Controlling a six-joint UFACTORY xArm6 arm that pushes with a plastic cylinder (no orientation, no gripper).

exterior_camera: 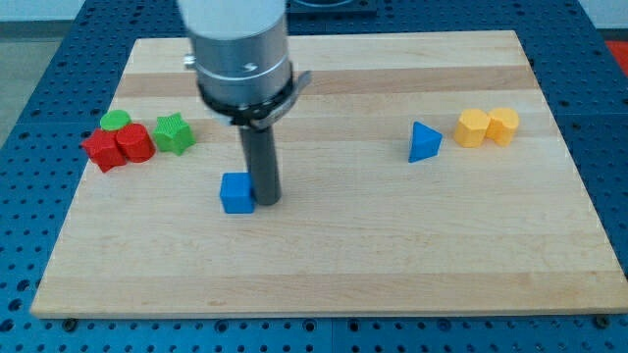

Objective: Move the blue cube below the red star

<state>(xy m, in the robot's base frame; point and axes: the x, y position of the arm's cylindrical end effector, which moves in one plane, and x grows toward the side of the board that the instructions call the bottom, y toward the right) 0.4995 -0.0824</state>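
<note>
My tip (267,201) is touching blue cube (236,193) on its right; no hand fitted. Off-centre pushing risks it overshooting red star (101,151).

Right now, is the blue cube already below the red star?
Not yet. The blue cube sits toward the view's right of the red star, beside my tip.

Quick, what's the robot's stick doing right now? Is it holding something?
My tip: no gripper, so it holds nothing; it rests right beside the blue cube, on the view's right of it.
</note>
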